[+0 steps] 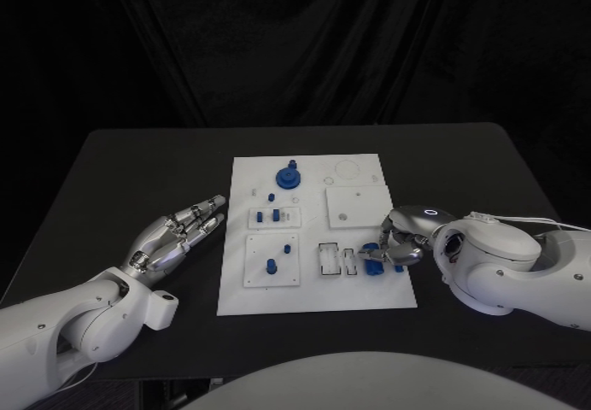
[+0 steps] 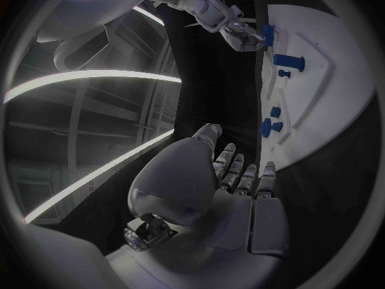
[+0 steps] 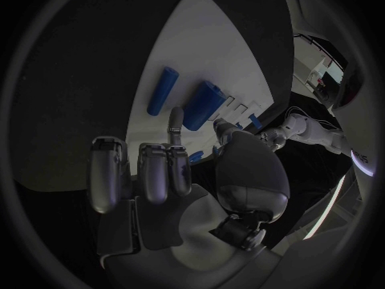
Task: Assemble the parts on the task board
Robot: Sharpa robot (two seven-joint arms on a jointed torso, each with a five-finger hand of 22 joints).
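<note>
The white task board (image 1: 318, 295) lies in the middle of the table. On it are a round blue part (image 1: 289, 176) at the far end and small blue pegs (image 1: 273, 215) in white holders. My right hand (image 1: 400, 243) rests on the board's near right corner. In the right wrist view its thumb and one finger (image 3: 175, 119) pinch the near end of a wide blue block (image 3: 205, 104) that lies on the board, next to a thin blue bar (image 3: 163, 91). My left hand (image 1: 178, 235) lies open on the table left of the board, fingers straight and holding nothing.
White slotted holders (image 1: 332, 259) stand just left of the right hand. A square white plate (image 1: 357, 205) sits behind it. The left wrist view shows the board (image 2: 337, 96) ahead of the left hand's fingers (image 2: 240, 173), with the rightmost fingertip right at its edge.
</note>
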